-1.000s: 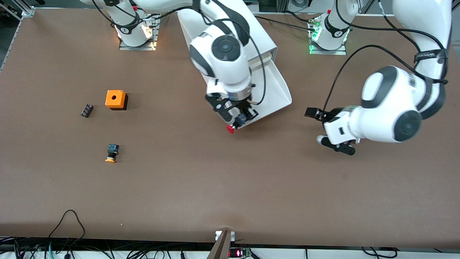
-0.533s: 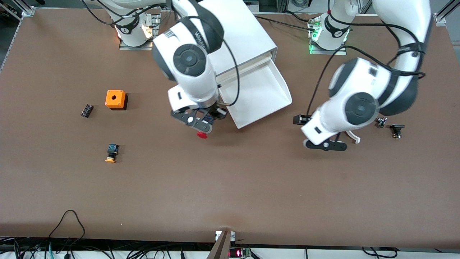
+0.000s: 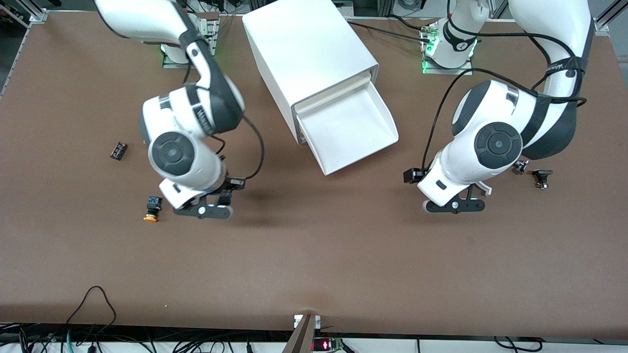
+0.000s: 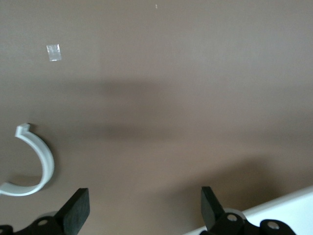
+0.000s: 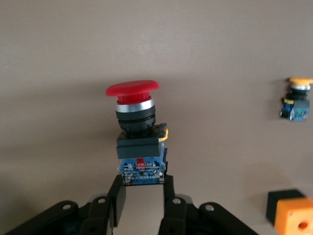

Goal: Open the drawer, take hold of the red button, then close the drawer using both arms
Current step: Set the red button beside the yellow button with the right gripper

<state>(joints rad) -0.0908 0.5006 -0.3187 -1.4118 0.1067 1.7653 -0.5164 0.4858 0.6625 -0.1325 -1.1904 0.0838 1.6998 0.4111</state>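
The drawer stands pulled out of the white cabinet and shows nothing inside. My right gripper is shut on the blue rear end of the red-capped button. It holds the button over the table beside the yellow-capped button, toward the right arm's end. The red button is hidden under the hand in the front view. My left gripper is open and empty over bare table, toward the left arm's end and nearer the front camera than the drawer's front.
The yellow-capped button and an orange cube show in the right wrist view. A small black part lies toward the right arm's end. A white curved piece and two small parts lie by the left arm.
My right arm has carried the red button away from the drawer's front to beside the yellow-capped button, now covering the orange cube. My left arm has swung in and lowered slightly.
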